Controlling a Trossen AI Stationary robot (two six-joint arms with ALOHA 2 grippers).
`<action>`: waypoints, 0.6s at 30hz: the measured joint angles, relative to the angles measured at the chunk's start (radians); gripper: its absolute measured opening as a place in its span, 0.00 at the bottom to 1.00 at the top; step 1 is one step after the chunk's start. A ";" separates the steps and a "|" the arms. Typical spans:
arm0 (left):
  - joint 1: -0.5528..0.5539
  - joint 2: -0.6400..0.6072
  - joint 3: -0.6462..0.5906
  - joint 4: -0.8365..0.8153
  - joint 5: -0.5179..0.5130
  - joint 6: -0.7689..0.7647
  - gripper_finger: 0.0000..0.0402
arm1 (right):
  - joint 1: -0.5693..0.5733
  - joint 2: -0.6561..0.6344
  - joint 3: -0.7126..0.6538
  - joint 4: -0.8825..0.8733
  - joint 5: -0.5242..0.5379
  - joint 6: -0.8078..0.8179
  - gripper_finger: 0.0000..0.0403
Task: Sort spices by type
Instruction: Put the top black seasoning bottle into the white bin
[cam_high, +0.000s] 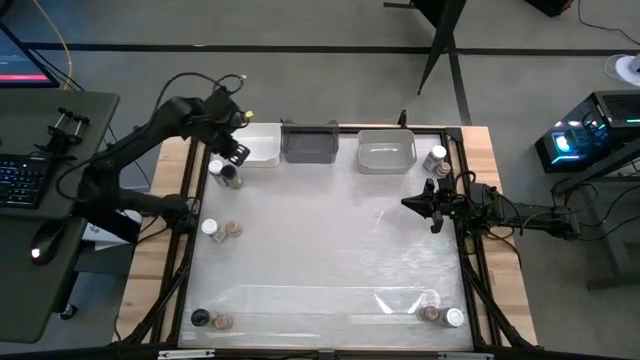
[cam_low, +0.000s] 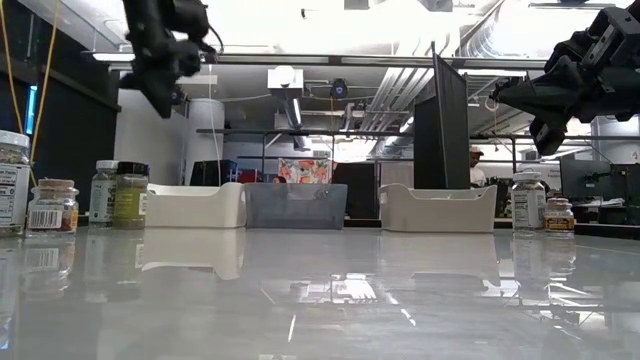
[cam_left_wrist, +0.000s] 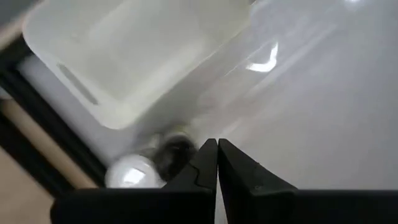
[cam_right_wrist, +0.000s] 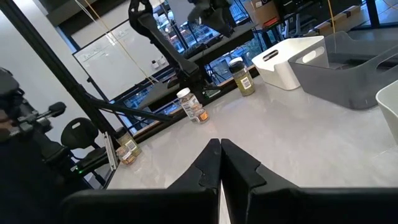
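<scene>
Spice jars (cam_high: 224, 175) standing in pairs along worktop (cam_high: 330, 250) edges, nearest pair just below left end effector (cam_high: 238, 153), clenched and empty beside white bin (cam_high: 262, 146). Right end effector (cam_high: 412, 203) clenched, empty, near another pair (cam_high: 436, 160).

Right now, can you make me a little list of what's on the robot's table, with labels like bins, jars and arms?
bins: white bin, grey bin and second white bin in a row along the far edge, nothing visible inside
jars: small pairs near the table's corners and left side, such as two by the white bin and two by the second white bin
left gripper: shut, holding nothing, raised above the jars beside the white bin
right gripper: shut, holding nothing, raised at the right side
sorting: not begun
</scene>
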 joint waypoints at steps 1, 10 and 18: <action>0.009 0.023 0.000 -0.002 -0.014 0.037 0.02 | 0.000 0.000 0.000 0.000 0.000 0.000 0.00; -0.001 0.196 -0.001 -0.151 -0.022 0.234 0.34 | 0.000 0.000 0.000 0.000 0.000 0.000 0.00; -0.030 0.242 -0.001 -0.148 -0.084 0.266 0.63 | 0.000 0.000 0.000 0.000 0.000 0.000 0.00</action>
